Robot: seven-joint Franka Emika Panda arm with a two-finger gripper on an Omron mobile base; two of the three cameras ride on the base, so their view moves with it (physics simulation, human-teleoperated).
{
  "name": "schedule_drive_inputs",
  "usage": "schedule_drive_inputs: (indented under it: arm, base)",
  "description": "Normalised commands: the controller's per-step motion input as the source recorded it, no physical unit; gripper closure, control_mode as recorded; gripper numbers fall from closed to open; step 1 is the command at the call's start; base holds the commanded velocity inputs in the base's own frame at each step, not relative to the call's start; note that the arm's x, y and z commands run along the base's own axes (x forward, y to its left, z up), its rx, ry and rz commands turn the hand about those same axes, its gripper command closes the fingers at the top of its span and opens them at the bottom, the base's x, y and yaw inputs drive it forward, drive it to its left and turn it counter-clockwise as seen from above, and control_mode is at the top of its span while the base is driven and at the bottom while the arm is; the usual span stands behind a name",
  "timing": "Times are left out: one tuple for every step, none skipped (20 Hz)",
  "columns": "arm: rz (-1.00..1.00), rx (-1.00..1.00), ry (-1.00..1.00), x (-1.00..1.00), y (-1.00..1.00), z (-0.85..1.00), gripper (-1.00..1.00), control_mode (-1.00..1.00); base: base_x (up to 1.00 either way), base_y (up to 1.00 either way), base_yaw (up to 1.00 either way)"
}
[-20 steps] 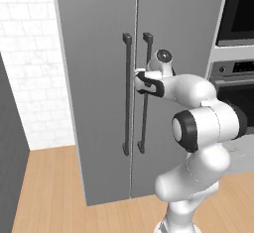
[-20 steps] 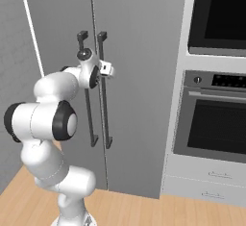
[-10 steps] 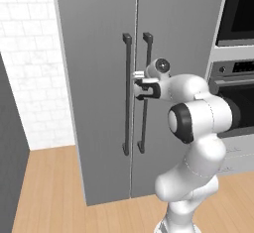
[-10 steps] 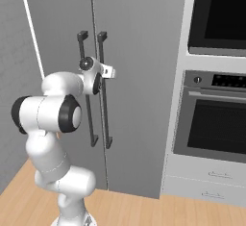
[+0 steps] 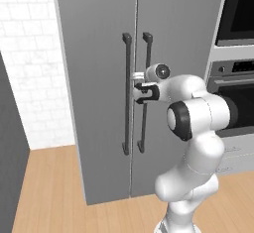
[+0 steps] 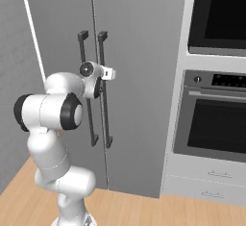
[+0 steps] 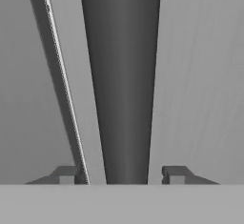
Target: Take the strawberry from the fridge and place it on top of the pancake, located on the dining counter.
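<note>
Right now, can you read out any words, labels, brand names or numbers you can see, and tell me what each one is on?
No text can be read.
Fridge: its grey doors and dark handles carry no label or brand.
Wall oven: the small light marks on its control panel are too small and blurred to read.
Gripper: no markings on its fingertips or on the handle between them.

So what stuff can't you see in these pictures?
- Inside of the fridge: hidden in both base views by its closed doors.
- Gripper touching the bar handle or not: the hand view cuts off at its bottom edge.
- Fridge top: cut off by the upper edge in both base views.
</note>
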Motion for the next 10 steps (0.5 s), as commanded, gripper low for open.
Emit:
schedule_drive_inputs:
  arm:
    - [0.0,0.0,0.0,0.0,0.0,-0.11,1.0,-1.0]
    - [0.0,0.0,0.0,-0.17,-0.06,0.0,1.0,-1.0]
    - [0.0,-0.02,-0.02,-0.44,0.0,0.0,1.0,-1.0]
    - [0.0,-0.02,-0.14,-0.98,-0.03,0.0,1.0,-1.0]
    - [0.0,-0.02,-0.09,-1.0,-0.02,0.0,1.0,-1.0]
    - [0.03,0.0,-0.06,-1.0,-0.18,0.0,1.0,-1.0]
    - [0.07,0.0,-0.11,-1.0,-0.34,0.0,1.0,-1.0]
    - [0.07,0.0,-0.13,-1.0,-0.39,0.0,1.0,-1.0]
    - [0.08,0.0,-0.11,-1.0,-0.49,0.0,1.0,-1.0]
    - [0.09,0.0,-0.09,-1.0,-0.58,0.0,1.0,-1.0]
  base:
    - [0.0,0.0,0.0]
    - [0.0,0.0,0.0]
    - [0.0,0.0,0.0]
    - [0.0,0.0,0.0]
    - [0.0,0.0,0.0]
    - [0.0,0.0,0.0]
    - [0.0,0.0,0.0]
    - [0.0,0.0,0.0]
    - [0.0,0.0,0.0]
    - [0.0,0.0,0.0]
